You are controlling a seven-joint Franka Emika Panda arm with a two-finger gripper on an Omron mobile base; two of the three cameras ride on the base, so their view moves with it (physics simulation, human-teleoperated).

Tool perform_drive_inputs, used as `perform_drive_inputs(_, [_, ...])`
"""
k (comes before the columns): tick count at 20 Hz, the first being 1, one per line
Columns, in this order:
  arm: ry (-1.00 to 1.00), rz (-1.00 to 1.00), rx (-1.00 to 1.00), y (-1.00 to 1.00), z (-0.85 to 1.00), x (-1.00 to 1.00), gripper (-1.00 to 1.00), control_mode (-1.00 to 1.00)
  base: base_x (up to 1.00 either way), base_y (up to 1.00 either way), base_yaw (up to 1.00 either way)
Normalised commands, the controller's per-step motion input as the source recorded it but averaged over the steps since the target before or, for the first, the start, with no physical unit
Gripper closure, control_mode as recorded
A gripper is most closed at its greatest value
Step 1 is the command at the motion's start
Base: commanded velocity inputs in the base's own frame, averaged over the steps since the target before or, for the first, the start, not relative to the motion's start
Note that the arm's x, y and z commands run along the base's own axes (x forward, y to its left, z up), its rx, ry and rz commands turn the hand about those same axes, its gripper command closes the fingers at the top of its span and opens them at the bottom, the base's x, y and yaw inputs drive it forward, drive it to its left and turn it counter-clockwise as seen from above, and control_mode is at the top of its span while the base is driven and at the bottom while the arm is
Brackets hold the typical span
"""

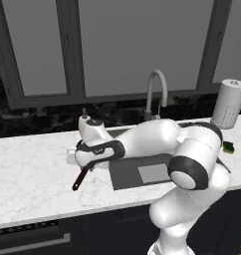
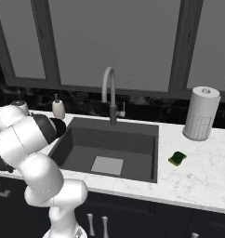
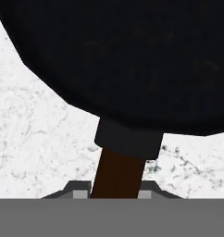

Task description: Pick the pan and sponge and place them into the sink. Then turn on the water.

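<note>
Gripper (image 3: pixel 116 193) over the pan (image 3: pixel 127 60) handle
Handle runs between the two fingertips — jaws set either side, grip itself too hidden to tell.

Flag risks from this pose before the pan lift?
1. In the hand view the gripper straddles the handle close to the pan body; the heavy end may droop or twist when lifted.
2. The soap bottle stands by the sink edge near the arm; a swing toward the basin could knock it.
3. The tap overhangs the sink; a high carry could clip it.
</note>
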Motion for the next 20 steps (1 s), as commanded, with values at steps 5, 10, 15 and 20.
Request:
perform_drive_inputs(5, [0.01,-0.37,-0.04,-0.62,0.19,-0.01,1.0,-1.0,0.0,0.0,0.0])
perform_drive_inputs(10, [0.09,-0.42,-0.12,-0.57,0.08,0.09,1.0,-1.0,0.0,0.0,0.0])
perform_drive_inputs(15, [0.09,-0.43,-0.14,-0.63,0.0,0.42,1.0,-1.0,0.0,0.0,0.0])
perform_drive_inputs(20, [0.15,-0.27,-0.04,-0.71,-0.1,0.66,1.0,-1.0,0.0,0.0,0.0])
